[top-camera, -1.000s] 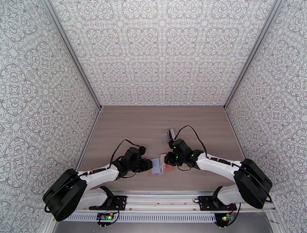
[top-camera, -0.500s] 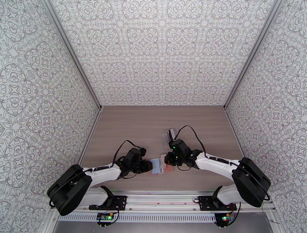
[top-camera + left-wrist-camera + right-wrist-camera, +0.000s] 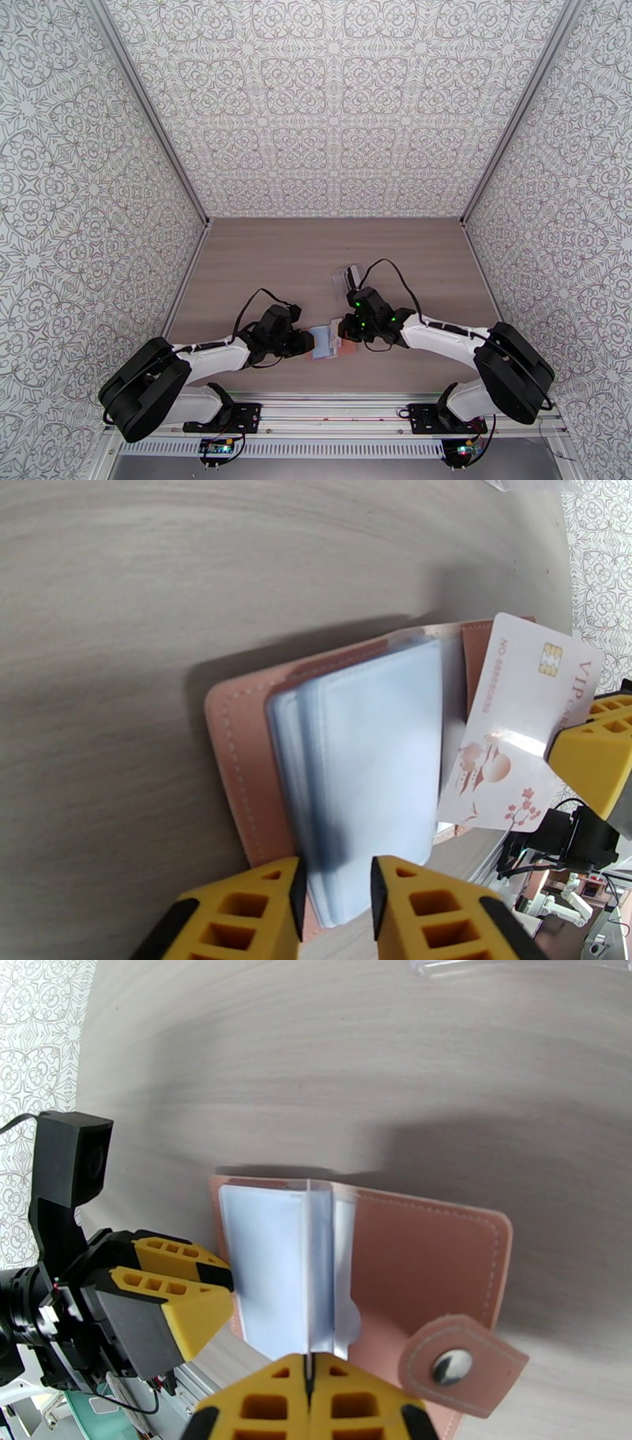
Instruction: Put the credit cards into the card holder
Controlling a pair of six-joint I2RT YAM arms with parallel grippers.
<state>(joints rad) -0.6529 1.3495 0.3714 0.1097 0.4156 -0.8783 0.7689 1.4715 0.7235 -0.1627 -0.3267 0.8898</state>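
The card holder (image 3: 237,756) lies open on the table, a pinkish-brown cover with blue-grey pockets (image 3: 371,748) fanned upward. My left gripper (image 3: 336,871) is partly open over its left half, a clear gap between the yellow fingers. A white credit card (image 3: 513,733) with a gold chip and flower print stands tilted at the holder's right side. My right gripper (image 3: 308,1370) is shut on that card (image 3: 307,1291), seen edge-on among the pockets. From above, the holder (image 3: 328,345) sits between the left gripper (image 3: 306,343) and the right gripper (image 3: 347,331).
A crinkly clear plastic pouch (image 3: 347,278) lies just behind the right gripper. The holder's snap tab (image 3: 458,1366) sticks out at its right edge. Bare wooden table (image 3: 316,253) stretches to the patterned walls; the mounting rail (image 3: 332,410) runs along the near edge.
The left arm's elbow has sunk a little lower toward the table. Both grippers, the card and the holder stay almost where they were.
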